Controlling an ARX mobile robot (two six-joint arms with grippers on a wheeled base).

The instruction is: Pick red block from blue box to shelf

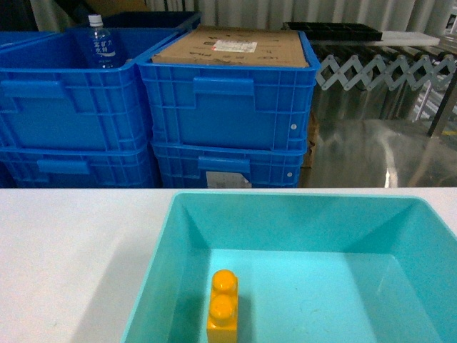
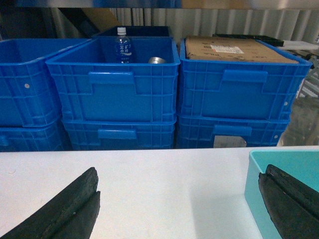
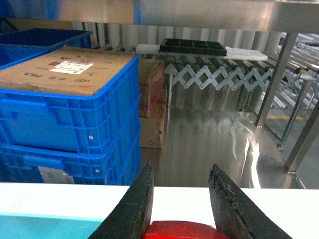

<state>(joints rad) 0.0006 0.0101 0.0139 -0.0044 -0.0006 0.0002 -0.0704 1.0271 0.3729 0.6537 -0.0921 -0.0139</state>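
Looks like a warehouse: stacked blue crates [image 1: 228,114], expandable roller conveyor [image 3: 219,74], steel shelf [image 3: 279,64] uprights.

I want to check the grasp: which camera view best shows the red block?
The right wrist view: the red block sits between the right gripper fingers at the bottom edge, only its top showing. The head view shows only a yellow brick in the blue box; the left wrist view shows no block.

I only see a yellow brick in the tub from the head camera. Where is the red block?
In the right wrist view, the red block sits at the bottom edge between the right gripper fingers, above the white table.
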